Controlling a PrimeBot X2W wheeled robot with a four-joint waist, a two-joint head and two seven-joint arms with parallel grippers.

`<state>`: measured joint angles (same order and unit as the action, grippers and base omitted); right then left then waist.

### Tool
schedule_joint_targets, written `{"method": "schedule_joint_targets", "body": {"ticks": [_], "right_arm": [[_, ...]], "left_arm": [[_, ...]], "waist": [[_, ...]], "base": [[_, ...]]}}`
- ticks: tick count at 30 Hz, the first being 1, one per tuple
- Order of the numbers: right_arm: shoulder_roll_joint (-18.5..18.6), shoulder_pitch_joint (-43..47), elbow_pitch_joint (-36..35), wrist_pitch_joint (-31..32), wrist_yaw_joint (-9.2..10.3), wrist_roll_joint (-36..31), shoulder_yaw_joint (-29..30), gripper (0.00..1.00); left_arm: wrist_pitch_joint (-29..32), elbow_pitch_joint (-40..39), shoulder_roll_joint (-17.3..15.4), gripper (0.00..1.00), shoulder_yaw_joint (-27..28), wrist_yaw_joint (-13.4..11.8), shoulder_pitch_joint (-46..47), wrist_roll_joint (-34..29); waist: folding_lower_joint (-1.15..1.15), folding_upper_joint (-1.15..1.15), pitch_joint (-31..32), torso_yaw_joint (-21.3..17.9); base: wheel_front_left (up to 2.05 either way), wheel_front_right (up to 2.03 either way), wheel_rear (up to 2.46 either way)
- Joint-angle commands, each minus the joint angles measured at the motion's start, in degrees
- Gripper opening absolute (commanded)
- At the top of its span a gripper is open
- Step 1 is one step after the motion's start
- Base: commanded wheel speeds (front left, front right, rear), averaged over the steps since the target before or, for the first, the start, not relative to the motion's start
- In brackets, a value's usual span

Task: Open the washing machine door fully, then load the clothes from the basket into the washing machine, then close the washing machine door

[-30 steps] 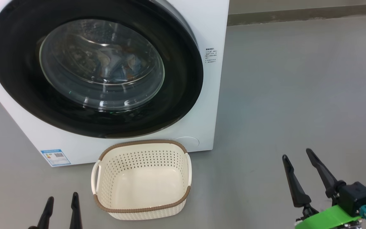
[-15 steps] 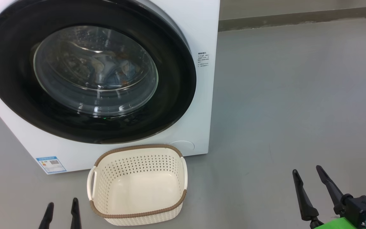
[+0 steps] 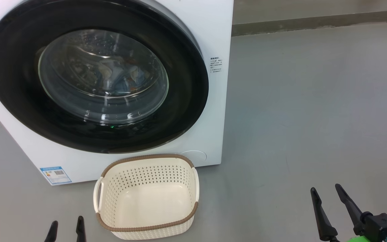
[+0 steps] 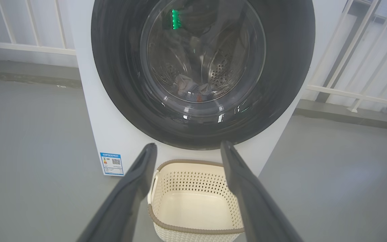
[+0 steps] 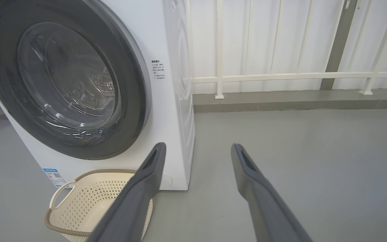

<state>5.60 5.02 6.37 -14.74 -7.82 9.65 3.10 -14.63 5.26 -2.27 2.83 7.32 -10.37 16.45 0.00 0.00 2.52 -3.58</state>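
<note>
The white washing machine point(image 3: 213, 30) stands at the upper left, its round black door point(image 3: 180, 101) lying flush against the front. Behind the door's glass, blue and cream clothes point(image 3: 126, 74) lie in the drum, also seen as clothes point(image 4: 193, 90) in the left wrist view. The cream basket point(image 3: 146, 226) sits on the floor before the machine with nothing inside. My left gripper point(image 3: 66, 226) is open at the bottom edge, left of the basket. My right gripper point(image 3: 326, 190) is open at the lower right, well away from the machine.
Grey floor point(image 3: 314, 101) spreads to the right of the machine. A white railing point(image 5: 281, 75) runs along a raised kerb behind it. A blue label point(image 3: 55, 174) sits low on the machine's front.
The head view has shifted, so machine and basket sit lower and further left. Both grippers have sunk toward the bottom edge, still open.
</note>
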Motion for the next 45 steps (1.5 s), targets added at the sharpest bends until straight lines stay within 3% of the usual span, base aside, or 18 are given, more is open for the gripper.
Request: {"method": "schedule_joint_targets", "body": {"ticks": [1,28,29,36,42,45], "right_arm": [[0.44,-0.73,-1.12,-0.26,0.33,-0.35,-1.15,1.0],[0.54,-0.85,-1.59,-0.26,0.33,-0.34,-1.26,1.0],[-0.01,-0.01,-0.08,0.0,0.0,0.0,-0.11,0.0],[-0.84,1.07,5.04,0.07,-0.01,0.2,-0.45,0.0],[-0.89,0.53,5.1,1.05,0.01,4.21,-0.32,0.0],[-0.92,0.28,5.16,1.54,0.01,6.21,-0.25,0.0]], "left_arm": [[-0.37,-1.66,-0.61,1.0,1.74,-0.12,1.15,-0.14],[-0.37,-2.51,-0.61,1.0,2.0,-0.43,1.0,-0.38],[0.0,-0.93,-0.01,0.0,0.02,-0.06,-0.24,-0.05],[0.14,3.86,1.61,0.0,-0.67,0.0,-0.38,0.07],[1.19,4.09,1.5,0.0,-0.42,0.01,0.42,3.71],[1.68,4.19,1.45,0.0,-0.34,0.01,0.78,5.53]], "waist": [[0.0,0.0,-0.02,0.05],[0.0,0.0,-0.54,0.42],[0.0,0.0,-0.54,0.42],[0.0,0.0,-0.55,0.43],[0.13,0.0,-0.54,0.59],[0.06,0.0,-0.6,0.66]], "base": [[0.0,0.0,0.0],[0.0,0.0,0.0],[0.0,0.0,0.0],[0.0,0.0,0.0],[0.0,0.0,0.0],[0.0,0.0,0.0]]}}
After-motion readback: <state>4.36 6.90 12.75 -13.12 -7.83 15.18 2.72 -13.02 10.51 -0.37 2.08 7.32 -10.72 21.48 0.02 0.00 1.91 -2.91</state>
